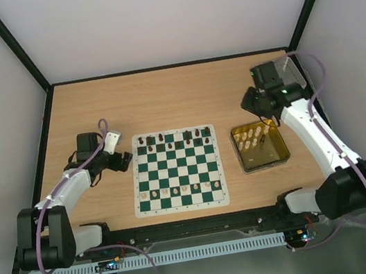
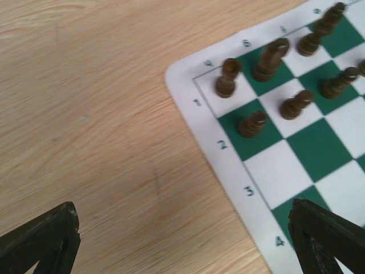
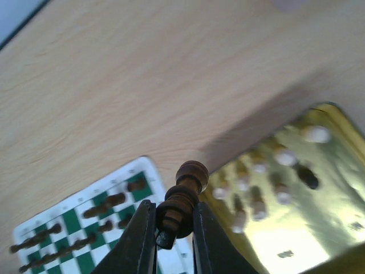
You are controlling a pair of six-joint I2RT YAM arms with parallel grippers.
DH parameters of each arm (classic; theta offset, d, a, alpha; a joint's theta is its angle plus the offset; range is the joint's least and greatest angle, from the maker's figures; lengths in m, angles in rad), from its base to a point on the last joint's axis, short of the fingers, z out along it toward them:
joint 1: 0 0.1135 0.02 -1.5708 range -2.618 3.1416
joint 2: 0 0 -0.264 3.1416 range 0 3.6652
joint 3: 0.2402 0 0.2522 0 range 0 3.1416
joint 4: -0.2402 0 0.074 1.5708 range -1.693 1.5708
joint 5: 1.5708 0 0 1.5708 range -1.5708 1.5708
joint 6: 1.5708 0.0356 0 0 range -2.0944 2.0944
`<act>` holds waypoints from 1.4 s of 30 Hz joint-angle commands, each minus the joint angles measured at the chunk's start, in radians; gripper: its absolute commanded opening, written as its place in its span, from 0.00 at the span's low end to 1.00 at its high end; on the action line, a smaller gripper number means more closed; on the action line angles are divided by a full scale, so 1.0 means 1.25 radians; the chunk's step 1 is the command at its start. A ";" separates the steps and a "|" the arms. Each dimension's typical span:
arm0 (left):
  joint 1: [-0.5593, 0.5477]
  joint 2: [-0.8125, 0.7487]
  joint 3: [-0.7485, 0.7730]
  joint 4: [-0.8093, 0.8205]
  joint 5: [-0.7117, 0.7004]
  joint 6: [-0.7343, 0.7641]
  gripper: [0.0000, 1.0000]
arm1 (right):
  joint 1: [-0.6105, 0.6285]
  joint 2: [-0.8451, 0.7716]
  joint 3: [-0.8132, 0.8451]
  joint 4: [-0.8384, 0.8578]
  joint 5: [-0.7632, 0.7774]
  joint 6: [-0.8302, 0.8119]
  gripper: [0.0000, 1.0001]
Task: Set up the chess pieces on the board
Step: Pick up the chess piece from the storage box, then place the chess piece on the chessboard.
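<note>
The step in hand looks like the carrying of one dark piece from the store to the board. The right gripper is clenched on a dark chess piece, its jaws pinching it near the head while the round base sticks out beyond their tips. It hangs to the right of the board, just past the far edge of the gold tin, which lies just beside the board's right edge on the wooden table. In the tin lie several light pieces and at least one more dark one.

On the board, dark pieces stand along the far edge. Light pieces stand in a line along the near edge; the middle squares are bare.

The left gripper is released, jaws spread wide and grasping nothing. It hovers low at the board's far left corner, half over the table and half over the white border.

By the look of it the set-up is well along but unfinished. The next move calls for swinging the held piece left to a vacant square among the dark pieces; which square is free cannot be told from here. It should come down upright and be let go low, so that the fingers do not brush the close-set neighbours.
</note>
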State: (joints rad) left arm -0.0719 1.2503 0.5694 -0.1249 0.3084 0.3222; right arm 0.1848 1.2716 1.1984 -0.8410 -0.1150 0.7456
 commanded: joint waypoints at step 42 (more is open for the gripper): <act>0.126 0.071 0.037 0.040 -0.120 -0.060 0.99 | 0.457 0.792 0.702 -0.157 -0.039 -0.091 0.02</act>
State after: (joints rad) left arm 0.0734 1.3323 0.5900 -0.0803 0.1566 0.2501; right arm 0.7483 2.2524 2.1052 -1.0462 -0.1623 0.6270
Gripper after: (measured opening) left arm 0.995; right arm 0.094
